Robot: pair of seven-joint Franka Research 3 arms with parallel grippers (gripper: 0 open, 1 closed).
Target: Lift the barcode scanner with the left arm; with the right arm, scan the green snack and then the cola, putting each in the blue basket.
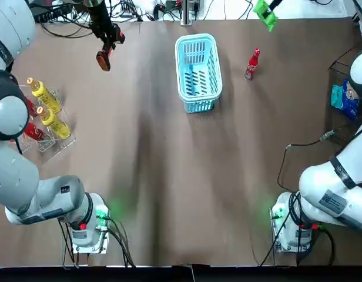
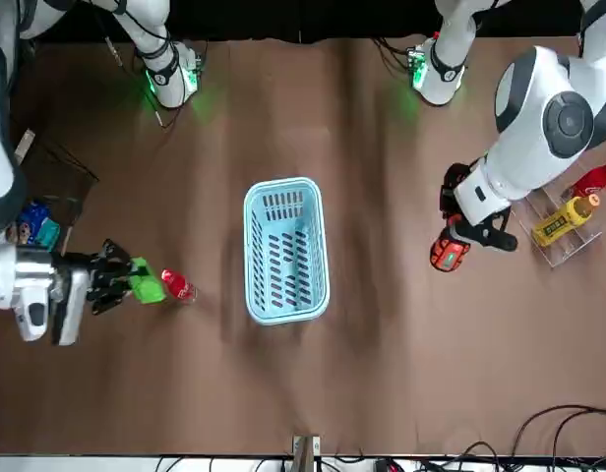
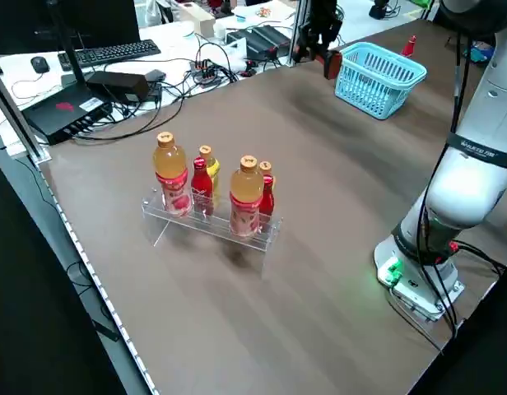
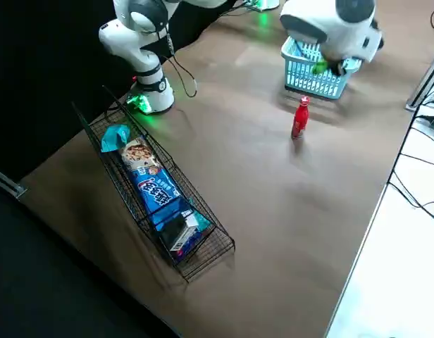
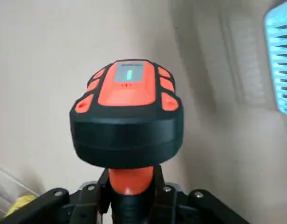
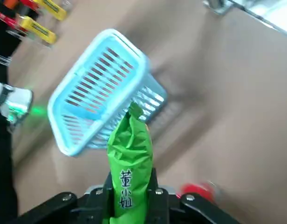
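Where the left gripper (image 5: 132,193) is: raised over the far left part of the brown table (image 1: 169,176), well to the left of the basket.
Left claw state: fingers closed tight on the orange handle of the orange-and-black handheld barcode scanner (image 5: 127,116), with nothing else in its grasp.
Barcode scanner: off the tabletop, its broad head beyond the fingertips; a green bar glows on the small screen of its orange face.
Right gripper (image 6: 129,192): up near the table's far edge on the right side, beyond the cola.
Right claw state: fingers pinched narrowly on the lower end of the bright green crinkled snack packet (image 6: 129,149), which stands up from between them.
Green snack: in the air, clear of the table and outside the basket; the front view shows it just beside the cola.
Cola: slim red bottle with a red cap (image 1: 252,64), upright on the table near the basket's right side, not touching it.
Basket: light blue slatted plastic basket (image 1: 178,64), standing at the far middle of the table, between the two grippers.
Left edge of table: clear plastic rack (image 3: 212,226) holding yellow-capped drink bottles and small red bottles, all upright.
Right edge of table: black wire tray (image 4: 224,243) with blue and other snack packets lying in it.
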